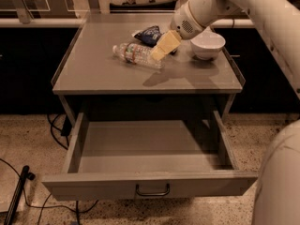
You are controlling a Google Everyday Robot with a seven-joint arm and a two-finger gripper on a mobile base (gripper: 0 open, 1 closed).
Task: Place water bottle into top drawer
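Observation:
The water bottle (pixel 132 53) lies on its side on the grey tabletop (pixel 93 69), cap end to the left. My gripper (pixel 161 49), pale cream at the end of the white arm, reaches in from the upper right and hangs over the bottle's right end, just above it or touching it. The top drawer (pixel 150 184) is pulled fully out below the tabletop, with its loop handle (pixel 152 190) at the middle of the front. Nothing shows inside the drawer.
A dark blue snack bag (pixel 149 34) lies just behind the bottle. A white bowl (pixel 207 43) stands at the tabletop's right, under my arm. Cables (pixel 56 130) run on the speckled floor at the left. A white part of the robot (pixel 281 182) fills the lower right corner.

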